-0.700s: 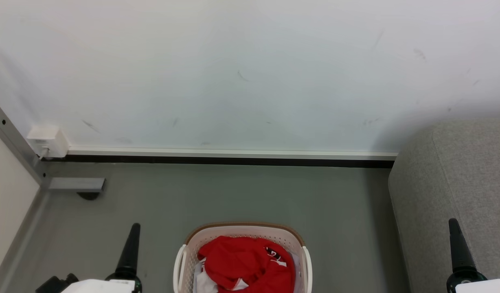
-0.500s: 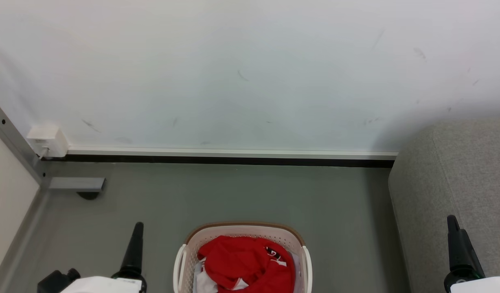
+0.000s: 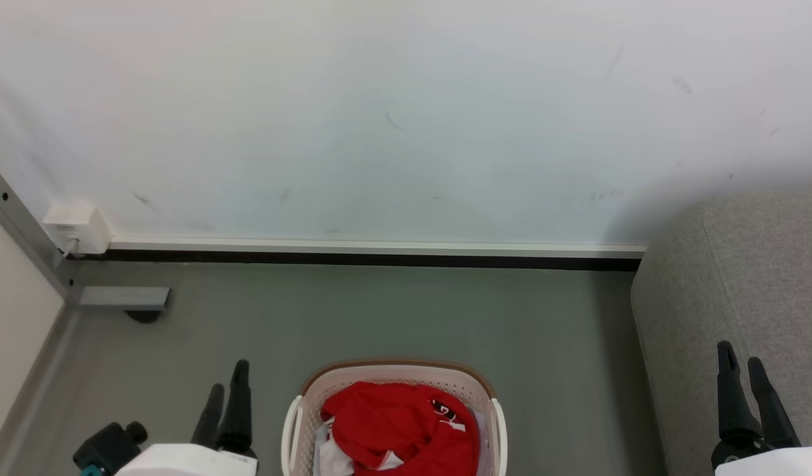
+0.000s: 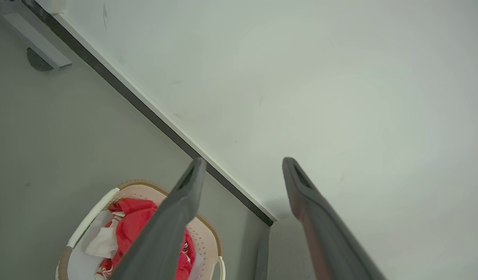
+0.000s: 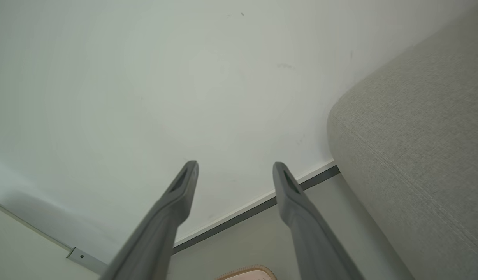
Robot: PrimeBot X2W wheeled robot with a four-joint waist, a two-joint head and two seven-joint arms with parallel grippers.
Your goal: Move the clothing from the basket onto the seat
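Note:
Red clothing (image 3: pixel 399 426) with a bit of white cloth lies heaped in the cream basket (image 3: pixel 396 371) on the floor at the bottom middle of the head view. In the left wrist view the clothing (image 4: pixel 132 221) and the basket (image 4: pixel 91 212) sit at the lower left. My left gripper (image 3: pixel 227 373) stands open, left of the basket and apart from it, nothing between its fingers. My right gripper (image 3: pixel 738 354) is open too, in front of the grey seat (image 3: pixel 763 277). The seat (image 5: pixel 418 147) fills the right of the right wrist view, the basket rim (image 5: pixel 246 270) at the bottom.
A white wall (image 3: pixel 406 119) with a dark skirting strip runs behind the grey floor (image 3: pixel 379 317). At the left stand a pale panel with a metal frame (image 3: pixel 22 231), a white wall box (image 3: pixel 75 228) and a grey foot bracket (image 3: pixel 125 299).
Both wrists have turned, so two fingers of each gripper now show apart instead of one. The left gripper has shifted a little toward the basket. Basket and clothing have not moved.

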